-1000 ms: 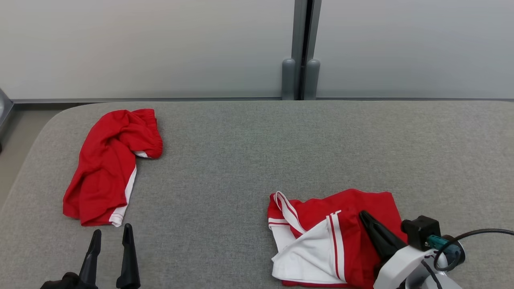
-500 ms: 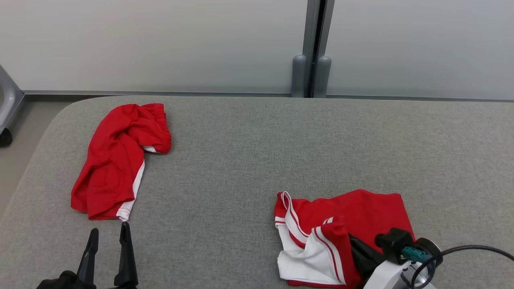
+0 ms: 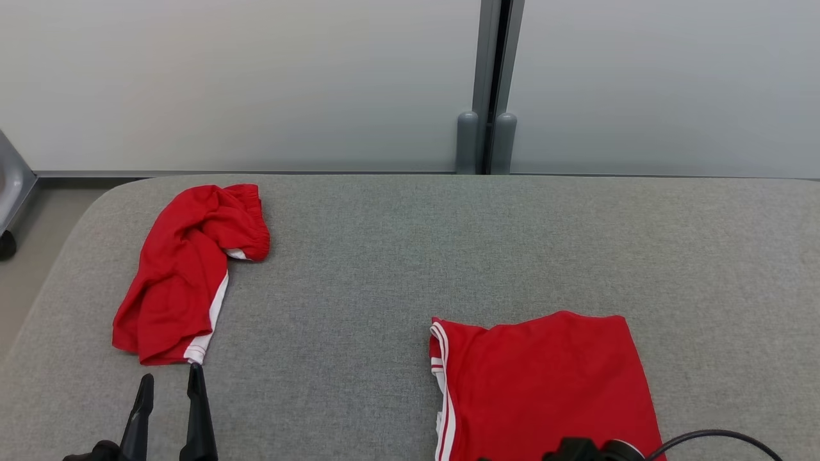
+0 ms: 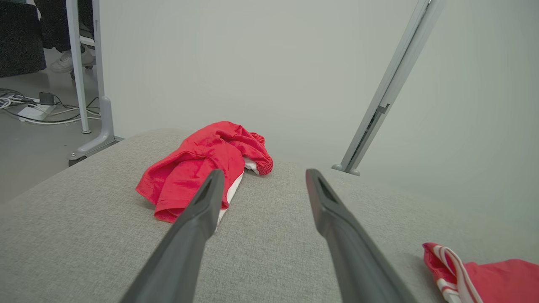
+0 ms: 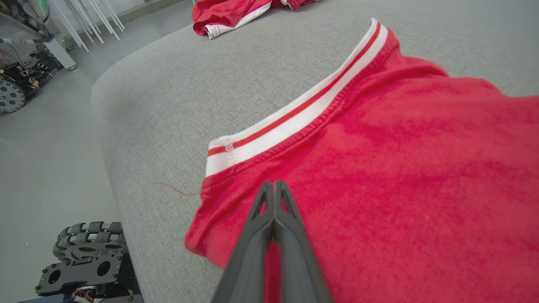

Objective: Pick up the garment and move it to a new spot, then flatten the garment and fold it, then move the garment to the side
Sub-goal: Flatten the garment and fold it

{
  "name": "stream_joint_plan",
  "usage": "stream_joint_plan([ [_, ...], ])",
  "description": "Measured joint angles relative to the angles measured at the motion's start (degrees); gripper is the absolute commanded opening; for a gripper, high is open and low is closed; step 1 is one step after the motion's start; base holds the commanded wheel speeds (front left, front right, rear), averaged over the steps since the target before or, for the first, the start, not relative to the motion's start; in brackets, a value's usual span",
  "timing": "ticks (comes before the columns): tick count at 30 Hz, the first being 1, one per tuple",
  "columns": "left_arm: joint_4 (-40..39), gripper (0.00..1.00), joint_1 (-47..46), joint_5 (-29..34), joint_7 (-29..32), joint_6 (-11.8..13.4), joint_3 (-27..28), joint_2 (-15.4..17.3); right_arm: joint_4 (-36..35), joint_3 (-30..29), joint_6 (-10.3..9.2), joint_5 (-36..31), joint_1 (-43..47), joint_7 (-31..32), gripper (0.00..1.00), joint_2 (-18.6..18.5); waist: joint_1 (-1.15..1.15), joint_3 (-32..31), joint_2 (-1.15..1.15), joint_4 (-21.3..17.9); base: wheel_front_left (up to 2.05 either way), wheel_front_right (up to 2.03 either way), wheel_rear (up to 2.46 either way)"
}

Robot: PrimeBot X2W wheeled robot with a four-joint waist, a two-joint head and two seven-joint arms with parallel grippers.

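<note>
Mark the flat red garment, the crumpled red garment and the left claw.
flat red garment (image 3: 544, 378), head view, middle of its top layer.
crumpled red garment (image 3: 186, 272), head view, middle of the bunched cloth.
left claw (image 3: 170, 374), head view, midway between its fingertips.

So on the surface (image 3: 359, 269) there are two pieces lying well apart. The bunched-up garment (image 3: 186, 269) sits by the left edge, toward the far-left corner, and the flat garment (image 3: 544, 378) lies at the near edge, right of the middle. The left gripper (image 3: 170, 372) is near-left, just in front of the bunched-up one's near end. The right gripper (image 5: 273, 183) is over the flat garment's near part. Behind the far edge there's a wall panel (image 3: 256, 83) with a post (image 3: 490, 77) about mid-way along.
</note>
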Motion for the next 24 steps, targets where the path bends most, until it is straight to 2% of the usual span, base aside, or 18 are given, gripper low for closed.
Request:
stream_joint_plan([
  [2, -0.29, 1.0, 0.15, -0.2, -0.01, 0.25, 0.0, 0.0, -0.25, -0.86, 0.0, 0.21, -0.44, 0.0, 0.0, -0.21, 0.0, -0.25, 0.0, -0.43, 0.0, 0.0, 0.0],
  [5, -0.69, 1.0, 0.49, -0.44, -0.01, 0.53, 0.12, -0.01, -1.7, -5.48, 0.0, -0.41, -0.6, 0.01, 0.0, -0.78, 0.0, -0.47, 0.0, -1.2, 0.0, 0.0, 0.0],
  [10, -1.57, 1.0, 0.72, -0.45, -0.01, 0.55, 1.33, 0.0, -5.69, -20.5, 0.0, -4.76, 2.72, 0.0, 0.0, -1.74, 0.0, -0.82, 0.0, -2.56, 0.0, 0.0, 0.0],
  [12, -1.88, 1.0, 0.83, -0.12, -0.01, 0.52, 2.04, 0.0, -7.51, -27.95, 0.0, -7.78, 5.44, 0.0, 0.28, -1.97, 0.0, -0.97, 0.0, -3.06, 0.0, 0.0, 0.0],
  [13, -1.88, 1.0, 0.83, -0.12, -0.01, 0.52, 2.04, 0.0, -7.51, -27.95, 0.0, -7.78, 5.44, 0.0, 0.48, -1.97, 0.0, -0.97, 0.0, -3.06, 0.0, 0.0, 0.0],
  [14, -2.08, 1.0, 0.95, 0.58, -0.01, 0.51, 2.25, 0.0, -8.21, -31.47, 0.0, -9.84, 6.78, 0.0, 0.8, -2.07, 0.0, -1.06, 0.0, -3.28, 0.0, 0.0, 0.0],
  [15, -2.31, 1.0, 1.03, 1.25, -0.01, 0.45, 2.52, -0.01, -8.88, -34.9, 0.0, -12.0, 8.19, 0.0, 1.0, -2.12, 0.0, -1.19, 0.0, -3.46, 0.0, 0.0, 0.0],
  [20, -2.78, 1.0, 1.3, 4.79, -0.01, 0.22, 4.12, 0.02, -12.87, -50.02, 0.0, -19.42, 15.03, -0.01, 1.0, 0.82, 0.0, -1.84, 0.0, -4.1, 0.0, 0.0, 0.0],
  [24, -1.87, 1.0, 2.47, 7.2, -0.01, -0.52, 4.34, -0.01, -13.99, -57.93, 0.0, -23.34, 18.63, 0.0, 1.0, 4.14, 0.0, -2.44, 0.0, -4.01, 0.0, 0.0, 0.0],
])
